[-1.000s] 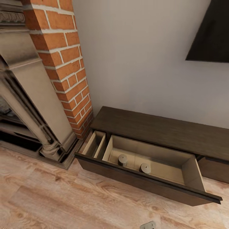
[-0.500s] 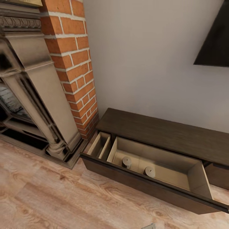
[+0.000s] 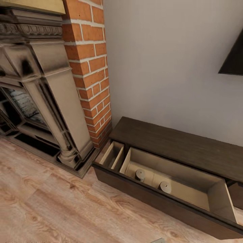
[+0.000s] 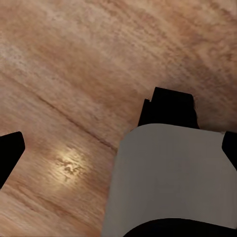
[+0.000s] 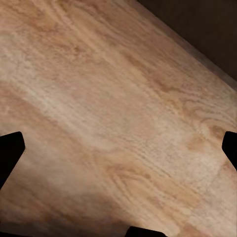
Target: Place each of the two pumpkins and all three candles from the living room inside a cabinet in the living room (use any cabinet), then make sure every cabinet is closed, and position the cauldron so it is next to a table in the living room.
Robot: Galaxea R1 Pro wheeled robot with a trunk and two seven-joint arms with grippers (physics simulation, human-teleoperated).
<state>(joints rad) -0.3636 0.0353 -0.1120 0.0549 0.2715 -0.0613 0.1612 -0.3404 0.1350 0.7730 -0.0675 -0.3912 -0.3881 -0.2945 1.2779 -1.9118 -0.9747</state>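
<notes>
Pale grey wall (image 3: 162, 67) behind; light wood-plank floor (image 3: 50, 209) below. Ornate grey fireplace (image 3: 44, 98) with red brick column (image 3: 92, 67) beside long low dark-brown wood cabinet (image 3: 175, 145), its wide drawer (image 3: 175, 182) pulled open. Two stubby grey-brown candles (image 3: 140, 174) (image 3: 165, 187) stand apart inside the drawer's larger compartment. Left tool (image 4: 118, 148) and right tool (image 5: 118, 148) over floor, finger tips at frame edges, spread wide, holding nothing.

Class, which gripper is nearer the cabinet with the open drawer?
Right, probably. The right gripper hangs over floor with what looks like the dark cabinet just ahead; the left gripper faces floor and a pale robot part.
</notes>
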